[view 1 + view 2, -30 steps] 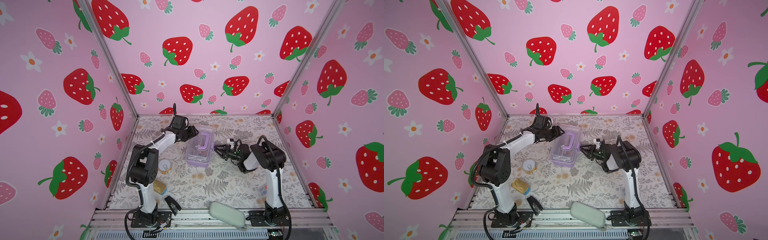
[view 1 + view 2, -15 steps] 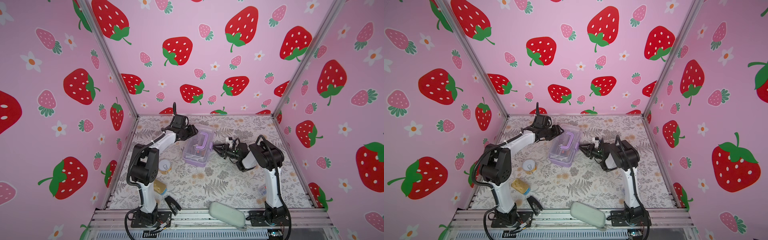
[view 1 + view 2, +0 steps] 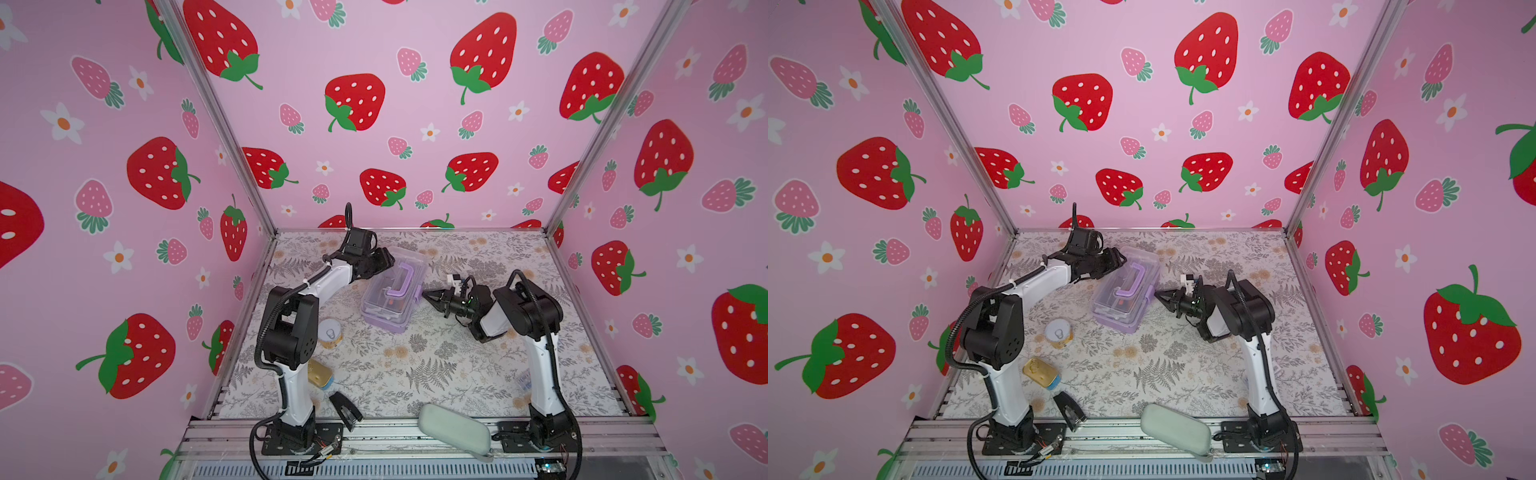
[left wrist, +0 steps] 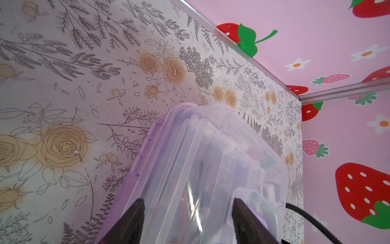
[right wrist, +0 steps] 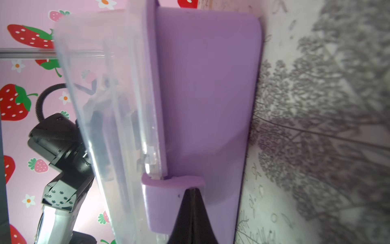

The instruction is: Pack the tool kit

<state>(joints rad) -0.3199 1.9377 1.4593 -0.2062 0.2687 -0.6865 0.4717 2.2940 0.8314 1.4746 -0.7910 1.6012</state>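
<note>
Tool kit [image 3: 392,293] is sitting slantwise on the floral tabletop [image 3: 457,365], towards the back and between the two arms, with its clear lid [image 4: 211,160] lying down on the lilac base [image 5: 206,84] and the lilac handle [image 3: 401,282] lying flat on top. Left gripper [image 3: 384,262] is reaching over the far end of the case; in the left wrist view its jaws are standing apart over the lid, grasping nothing, and contact cannot be told. Right gripper [image 3: 428,296] is clenched, empty, its joined tips meeting the lilac latch [image 5: 168,190] on the near long side. A round gold tin [image 3: 330,332] and a pale green pouch [image 3: 454,432] are lying well apart from the case. The shell is looking light, stiff and smooth, so it is likely sliding under a sideways push unless braced from the opposite end; the thin lid is probably flexing under pressure. The handle or the short walls of the base are offering the surest hold, and the latch is taking a push better than a pinch
</note>
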